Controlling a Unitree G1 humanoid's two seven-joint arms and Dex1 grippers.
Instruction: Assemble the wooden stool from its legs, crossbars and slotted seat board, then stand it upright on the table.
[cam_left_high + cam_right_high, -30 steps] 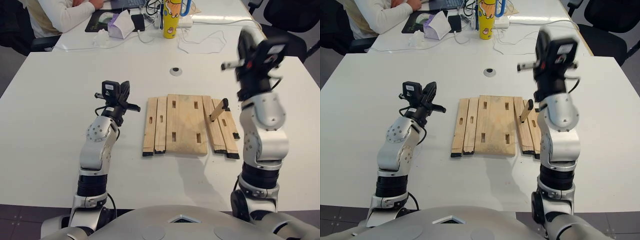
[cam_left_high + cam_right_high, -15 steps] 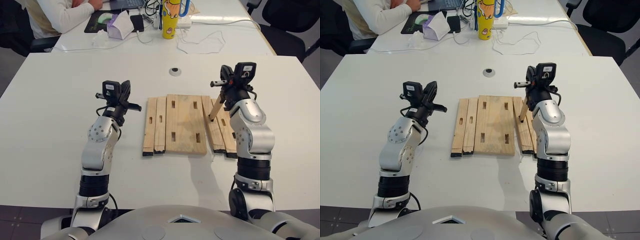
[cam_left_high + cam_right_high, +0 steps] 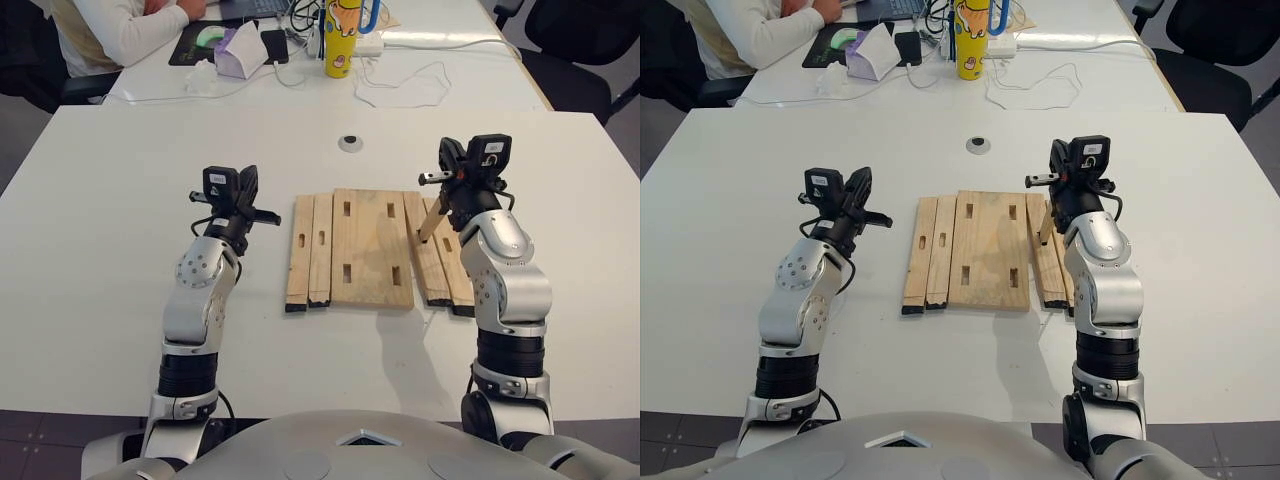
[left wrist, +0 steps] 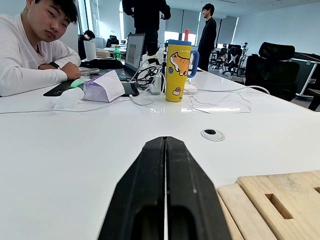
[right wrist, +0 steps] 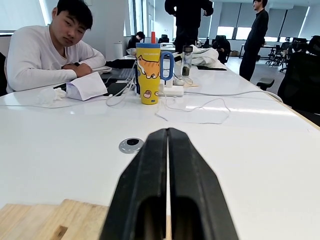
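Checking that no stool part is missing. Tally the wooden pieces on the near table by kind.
Seat board: 1
Slats: 4, two on each side of the board
Short stick: 1, tilted over the right-hand slats
Total: 6

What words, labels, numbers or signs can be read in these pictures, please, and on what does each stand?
No text can be read.
yellow cup: a cartoon animal picture, no legible words.
white label on the left wrist camera: too small to read.
white label on the right wrist camera: too small to read.
seat board: bare wood, no print.
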